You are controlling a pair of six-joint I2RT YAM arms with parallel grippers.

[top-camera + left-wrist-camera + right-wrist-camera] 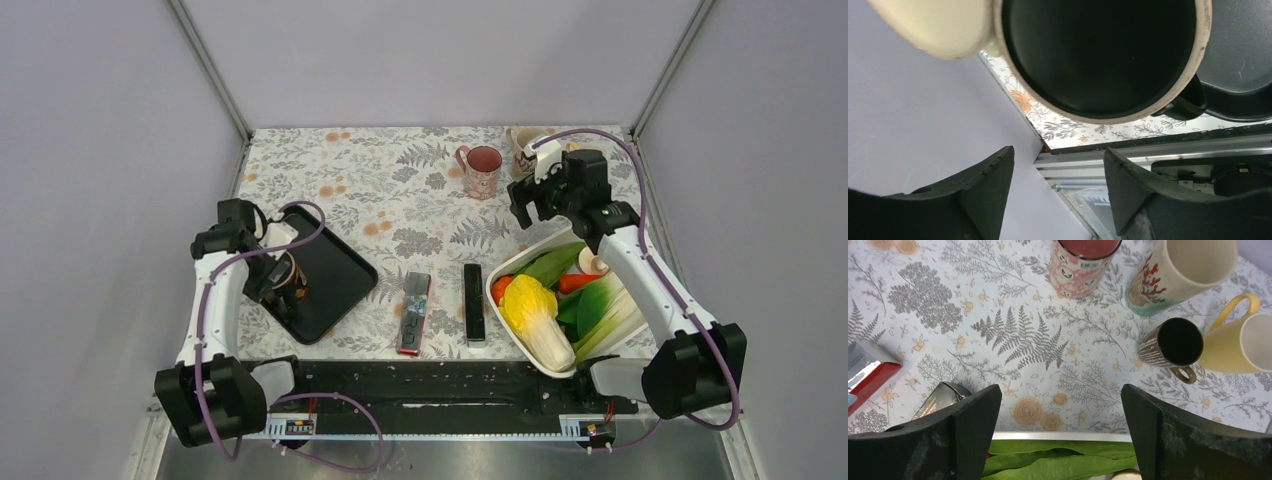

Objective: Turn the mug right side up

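Observation:
A mug (291, 279) with a black inside, speckled cream rim and black handle sits on the black tray (340, 270) at the left. In the left wrist view its open mouth (1098, 50) faces the camera, just beyond my fingertips. My left gripper (272, 281) (1058, 152) is open and empty beside the mug, and I see no contact. My right gripper (535, 205) (1060, 390) is open and empty, above the table at the back edge of the white basin.
A pink mug (1083, 262), a tall cream mug with red coral (1178, 270), a small brown mug (1170, 345) and a yellow mug (1238, 342) stand upright at the back right. A white basin (505, 265) holds vegetables. A black remote (473, 300) and a red-grey packet (413, 312) lie mid-table.

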